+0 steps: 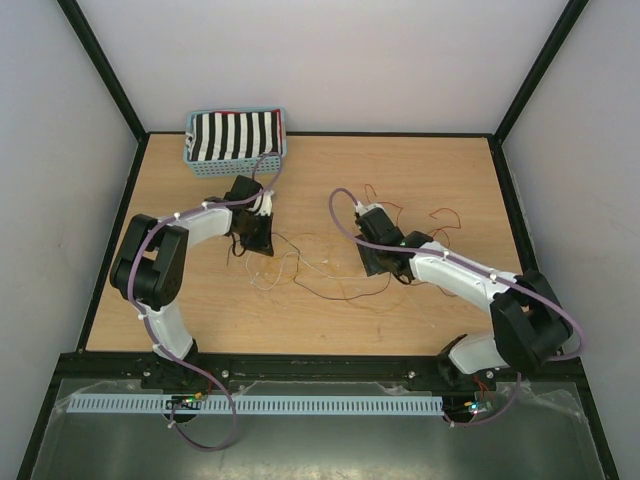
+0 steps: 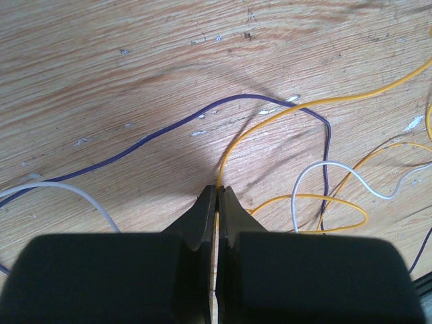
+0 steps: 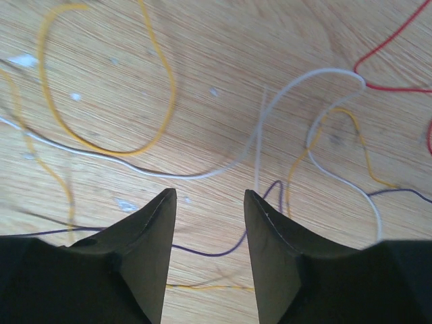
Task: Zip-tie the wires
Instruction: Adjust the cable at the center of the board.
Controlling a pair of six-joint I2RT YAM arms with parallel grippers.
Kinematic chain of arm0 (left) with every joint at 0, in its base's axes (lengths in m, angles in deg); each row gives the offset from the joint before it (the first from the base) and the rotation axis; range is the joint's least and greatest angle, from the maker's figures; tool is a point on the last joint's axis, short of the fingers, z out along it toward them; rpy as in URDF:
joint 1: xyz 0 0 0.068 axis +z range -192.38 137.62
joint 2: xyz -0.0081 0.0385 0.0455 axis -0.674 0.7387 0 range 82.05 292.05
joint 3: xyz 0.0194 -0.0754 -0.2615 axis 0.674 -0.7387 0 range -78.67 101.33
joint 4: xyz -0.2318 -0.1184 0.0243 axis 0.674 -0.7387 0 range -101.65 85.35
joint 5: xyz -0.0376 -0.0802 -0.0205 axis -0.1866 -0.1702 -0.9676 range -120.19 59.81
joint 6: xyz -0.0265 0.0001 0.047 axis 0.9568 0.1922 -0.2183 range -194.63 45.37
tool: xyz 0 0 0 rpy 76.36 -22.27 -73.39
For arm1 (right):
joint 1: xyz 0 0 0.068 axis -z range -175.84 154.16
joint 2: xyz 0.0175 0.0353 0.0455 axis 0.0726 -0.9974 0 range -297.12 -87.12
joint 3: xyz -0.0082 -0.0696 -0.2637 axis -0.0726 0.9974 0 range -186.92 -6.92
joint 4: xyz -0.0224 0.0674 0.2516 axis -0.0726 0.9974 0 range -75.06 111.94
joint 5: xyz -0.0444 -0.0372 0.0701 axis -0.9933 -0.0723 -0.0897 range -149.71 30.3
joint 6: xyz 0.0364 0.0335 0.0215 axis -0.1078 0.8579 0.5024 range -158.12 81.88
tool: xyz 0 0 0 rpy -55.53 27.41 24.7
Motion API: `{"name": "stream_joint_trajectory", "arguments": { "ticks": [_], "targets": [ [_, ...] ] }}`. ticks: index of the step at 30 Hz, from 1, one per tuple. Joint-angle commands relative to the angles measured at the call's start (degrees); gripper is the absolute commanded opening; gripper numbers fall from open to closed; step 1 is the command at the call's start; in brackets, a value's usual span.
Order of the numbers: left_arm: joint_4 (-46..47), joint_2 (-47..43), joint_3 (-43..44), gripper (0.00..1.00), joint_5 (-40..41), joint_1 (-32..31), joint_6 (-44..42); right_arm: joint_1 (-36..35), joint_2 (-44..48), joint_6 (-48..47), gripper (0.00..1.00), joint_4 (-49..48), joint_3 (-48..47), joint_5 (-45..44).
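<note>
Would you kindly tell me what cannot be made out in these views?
Top view: the wires are too thin to trace individually.
Left wrist view: the left fingers, shut, hide the end of the yellow wire.
Right wrist view: the open right fingers cover part of the purple wire.

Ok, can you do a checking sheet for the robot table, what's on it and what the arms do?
Surface: light wooden tabletop, few white flecks.
Job's things: thin loose wires in yellow, white, purple and red, spread between the arms, not bundled.
Clutter: pale blue plastic basket holding a black-and-white striped cloth, far left corner.
Grippers: left fingers shut on a yellow wire; right fingers open, holding nothing.
Cables: lilac cables along both arms.
Surroundings: pale walls, black frame.
</note>
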Motion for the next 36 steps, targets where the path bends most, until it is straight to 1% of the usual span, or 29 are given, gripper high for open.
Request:
{"name": "stream_joint_trajectory", "arguments": {
  "ticks": [1,4,9,16,20,24,29,31,33,36],
  "targets": [
    [-4.8,0.7,-1.8,0.0,2.2,0.3,-0.9,0.2,0.9,3.5,0.57,-4.1,-2.3,6.2],
    [-4.7,0.6,-1.8,0.0,2.1,0.3,-0.9,0.2,-1.6,5.6,0.59,-6.5,-2.7,5.7],
    [-4.8,0.6,-1.6,0.0,1.9,0.3,-0.9,0.2,-7.8,6.2,0.62,-11.0,-4.2,2.9],
    [-4.7,0.5,-1.7,0.0,1.8,0.2,-0.9,0.2,-17.0,4.4,0.61,-12.2,-8.6,0.8],
    [-4.8,0.3,-1.8,0.0,1.7,0.2,-0.9,0.2,-16.9,4.4,0.6,-12.2,-6.8,-0.7],
    [-4.8,0.5,-1.9,0.0,1.7,0.2,-0.9,0.3,-15.9,3.1,0.6,-11.8,-3.9,-4.6],
    [-4.9,0.7,-1.9,0.0,2.1,0.2,-1.0,0.9,-15.4,-0.1,0.6,-10.7,-2.8,-9.4],
    [-4.9,0.8,-2.0,0.0,2.3,0.2,-1.0,1.2,-15.5,-1.8,0.58,-10.3,-2.7,-10.9],
    [-4.9,0.8,-2.1,0.0,2.5,0.2,-1.0,1.7,-15.5,-2.9,0.54,-10.0,-2.8,-11.5],
    [-4.8,0.9,-2.1,0.0,2.6,0.2,-1.2,2.2,-15.3,-4.7,0.52,-9.4,-3.2,-12.1]
  ]
}}
